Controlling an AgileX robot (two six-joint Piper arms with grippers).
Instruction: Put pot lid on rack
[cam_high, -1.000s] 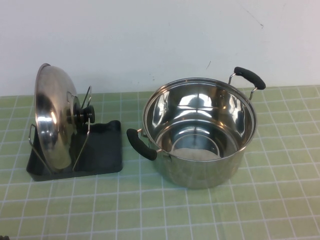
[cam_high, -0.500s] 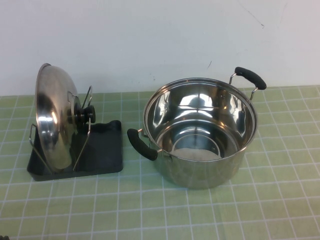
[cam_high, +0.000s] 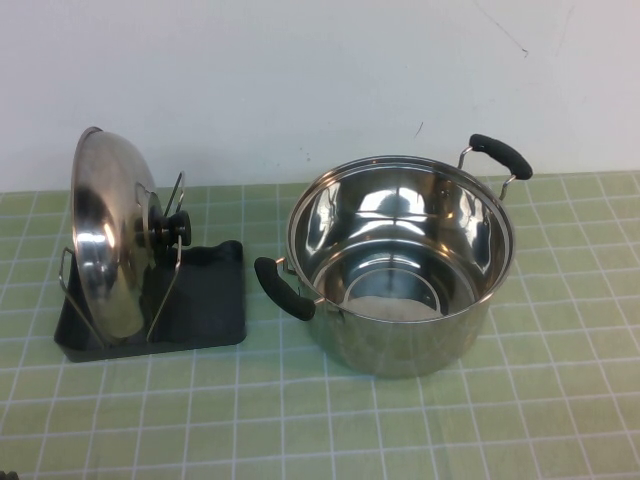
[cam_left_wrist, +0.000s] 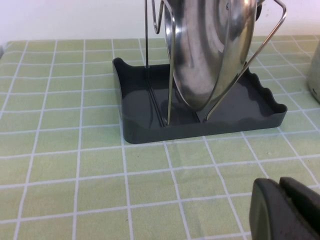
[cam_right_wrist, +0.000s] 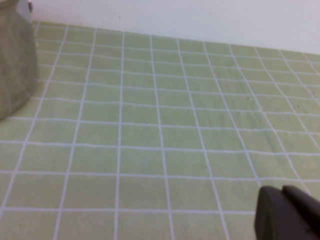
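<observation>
The shiny steel pot lid (cam_high: 108, 240) with its black knob (cam_high: 170, 230) stands on edge between the wire uprights of the black rack (cam_high: 200, 300) at the left of the table. In the left wrist view the lid (cam_left_wrist: 210, 50) rests in the rack (cam_left_wrist: 200, 120), some way from my left gripper (cam_left_wrist: 282, 200), which is shut and empty above the green mat. My right gripper (cam_right_wrist: 285, 210) is shut and empty over bare mat, with the pot's wall (cam_right_wrist: 15, 60) far off. Neither gripper shows in the high view.
The deep steel pot (cam_high: 400, 265) with two black handles (cam_high: 282, 288) stands open at centre right. A white wall (cam_high: 320, 80) runs behind the green checked mat (cam_high: 400, 430).
</observation>
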